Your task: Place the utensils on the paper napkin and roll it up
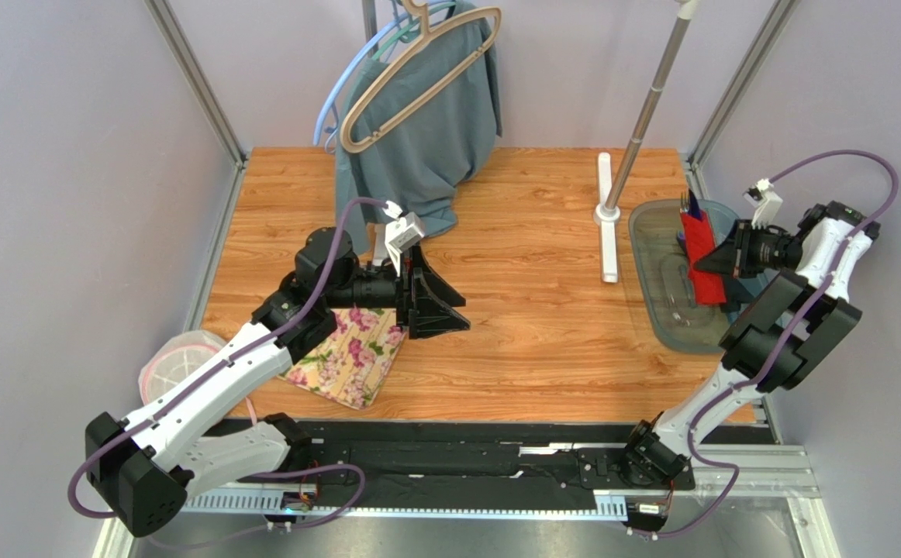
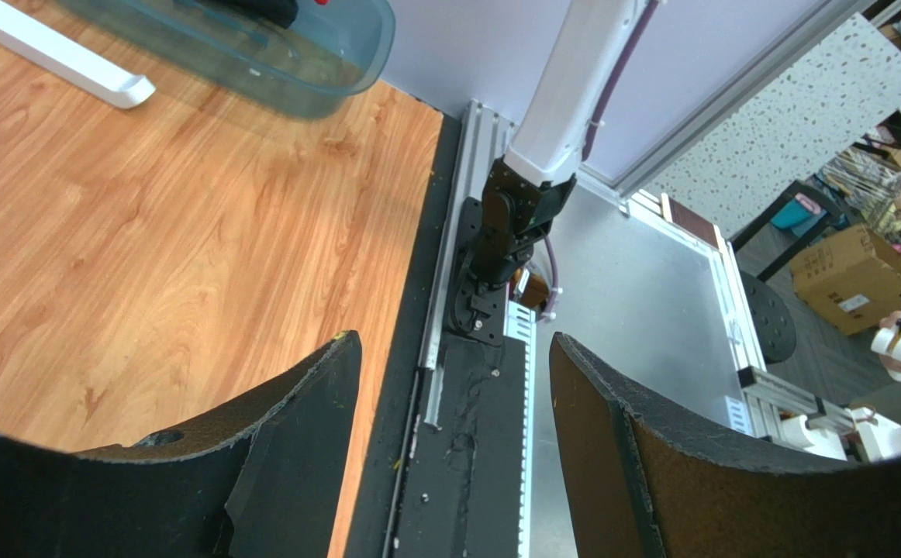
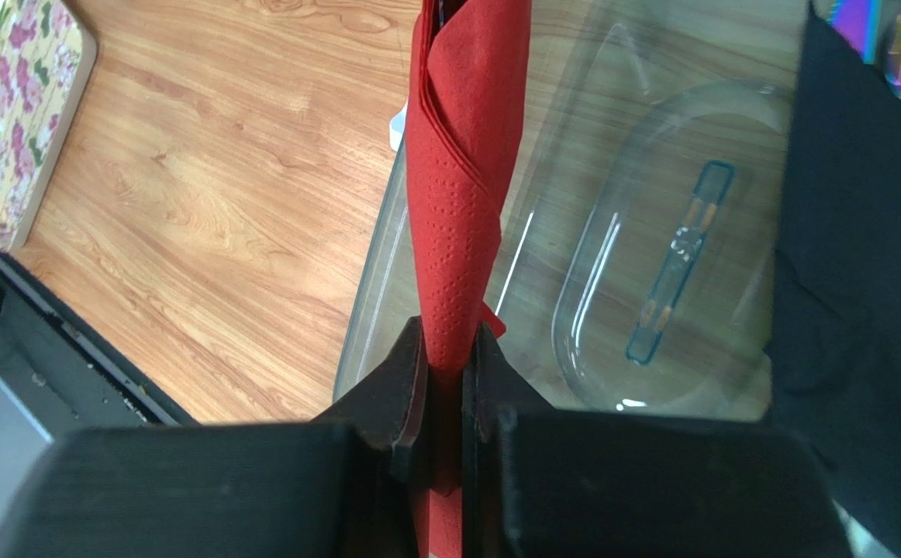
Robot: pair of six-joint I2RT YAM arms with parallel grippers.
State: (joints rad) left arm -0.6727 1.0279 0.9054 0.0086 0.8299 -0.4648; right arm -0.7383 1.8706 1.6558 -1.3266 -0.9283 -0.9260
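The red paper napkin [image 1: 701, 265] is rolled into a tight tube, and my right gripper [image 1: 723, 258] is shut on it. In the right wrist view the napkin roll [image 3: 467, 174] runs up from between the closed fingers of the right gripper [image 3: 446, 344]. It hangs over a clear plastic tray [image 3: 371, 305]. Dark utensil ends [image 1: 686, 205] poke out of the roll's far end; the rest of the utensils are hidden inside. My left gripper [image 1: 453, 312] is open and empty over the bare wood left of centre. In the left wrist view, the left gripper [image 2: 455, 344] has nothing between its fingers.
The clear tray [image 1: 663, 314] sits at the right edge of the table. A floral mat [image 1: 350, 356] lies front left under my left arm, with a pink-rimmed round container [image 1: 176, 360] beside it. A grey-green garment [image 1: 432, 140] behind an empty beige hanger [image 1: 414, 76] hangs at the back. A white stand base [image 1: 609, 227] is nearby.
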